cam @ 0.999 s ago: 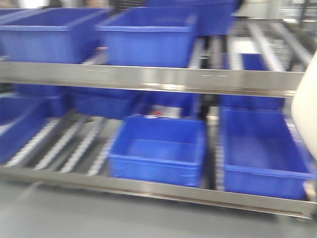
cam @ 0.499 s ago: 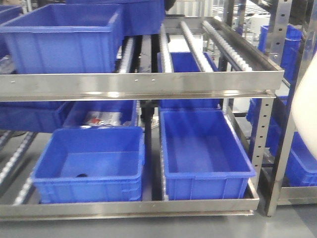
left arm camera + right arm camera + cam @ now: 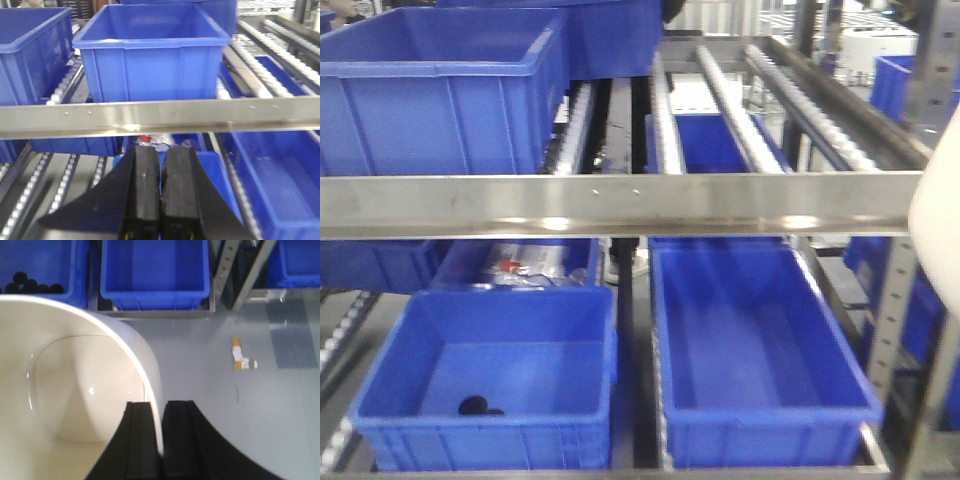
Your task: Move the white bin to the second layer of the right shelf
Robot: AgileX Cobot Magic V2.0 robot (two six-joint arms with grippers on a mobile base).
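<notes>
Right gripper (image 3: 158,407) pinches the wall of the white bin (image 3: 75,390), one black finger inside the rim and the other outside, with the glossy cream edge running up between them. We see the tub's hollow open toward the wrist camera, with grey floor (image 3: 225,405) beside it. In the front view the bin shows only as a pale curved side at the right end of the front rail (image 3: 620,205), on the near side of the rail and covering its tip.

Left gripper (image 3: 160,152) has its two black fingers pressed together with nothing between them. It sits on the near side of the rail and just below it in the left wrist picture.

Behind the rail, the roller tier (image 3: 730,110) shows bare lanes of white rollers toward the right end. Toward the left end a deep blue crate (image 3: 430,90) stands on the same tier, close up to the rail. Below the rail two open blue crates sit side by side. The left crate (image 3: 490,380) holds a few small dark objects (too blurred for us to name), and the right crate (image 3: 760,350) shows only its blue floor.
</notes>
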